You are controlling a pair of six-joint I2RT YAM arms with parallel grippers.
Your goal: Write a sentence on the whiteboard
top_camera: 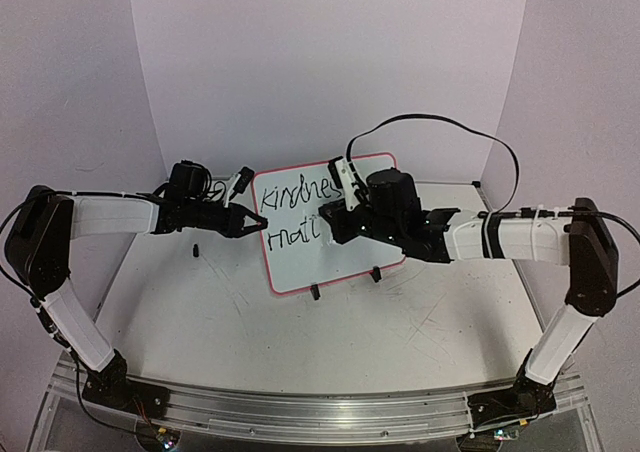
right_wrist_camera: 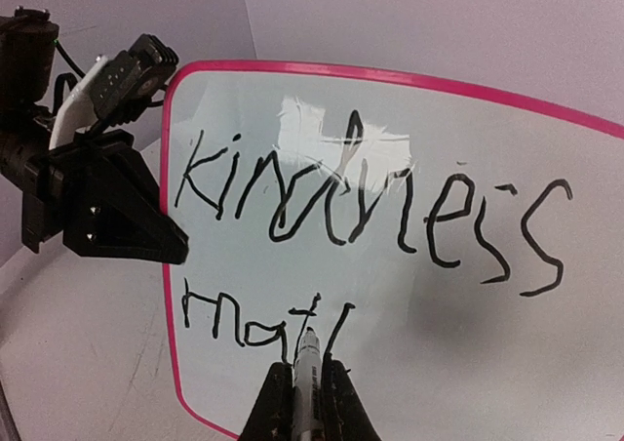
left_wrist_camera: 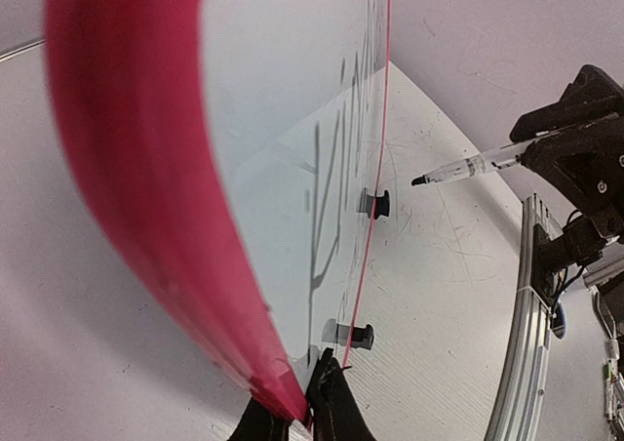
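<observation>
Logging the top view first.

- Whiteboard: stands tilted on the worktop on two clip feet, directly ahead of both end effectors.
- Left end effector: tips meet the board's left edge.
- Right end effector: over the board face; what it holds is hidden under the wrist.
- Sentence: first line legible, second line begun, third line absent.

Left wrist view.

- Fingers: clenched on the red-pink rim, pinching it at one spot about midway along the edge.
- Board: runs away from the tips almost edge-on, both feet showing beyond.
- Marker: off to the right of my tips. I cannot tell from this view whether its nib touches the face.

Right wrist view.

- Right end effector: grasping the marker upright between its fingers, nib just ahead of them at the last stroke.
- Lettering: "Kindness" above the nib, "matt" level with it. I judge "ers" and a whole third line remain to be written.
- Left end effector: clamped at the board's edge, far left of my nib.

Hazards, as I judge them.

- Pen pressure could pivot the board about that single pinch or skid the feet, bending the stroke.
- Too light a touch would leave gaps in the letters.
- The right fingers ride close behind the nib and could smear wet ink on the line below.
- The first line stops short of the right rim, but the second line may crowd it.
</observation>
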